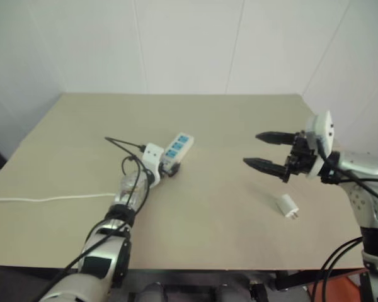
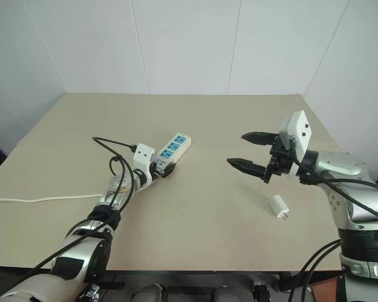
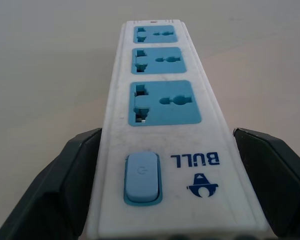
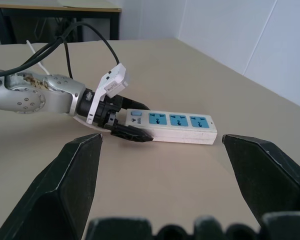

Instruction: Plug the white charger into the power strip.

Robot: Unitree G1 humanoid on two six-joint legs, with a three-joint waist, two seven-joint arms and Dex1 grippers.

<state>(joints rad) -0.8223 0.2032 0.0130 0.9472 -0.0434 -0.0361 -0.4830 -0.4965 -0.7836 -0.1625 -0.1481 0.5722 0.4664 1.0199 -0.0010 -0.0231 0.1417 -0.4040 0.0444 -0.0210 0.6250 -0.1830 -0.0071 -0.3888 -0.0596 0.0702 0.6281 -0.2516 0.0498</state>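
Head views: one power strip (image 2: 172, 150) lies left of centre; one white charger (image 2: 279, 206) lies lower right on the table (image 2: 227, 119). My right gripper (image 2: 246, 153) hovers wide open, empty.

Left wrist view: my left gripper (image 3: 165, 165) straddles the strip's switch end, jaws spread, not clamped. Three sockets.

Right wrist view: strip centre frame.

The charger looks light, rigid, smooth; grip its flat sides, prongs clear.

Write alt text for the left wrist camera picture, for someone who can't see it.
A white power strip lies on a beige table, running away from the camera between the open left claw and its two black fingers. Three blue sockets sit in a row beyond a pale blue switch and a blue logo.
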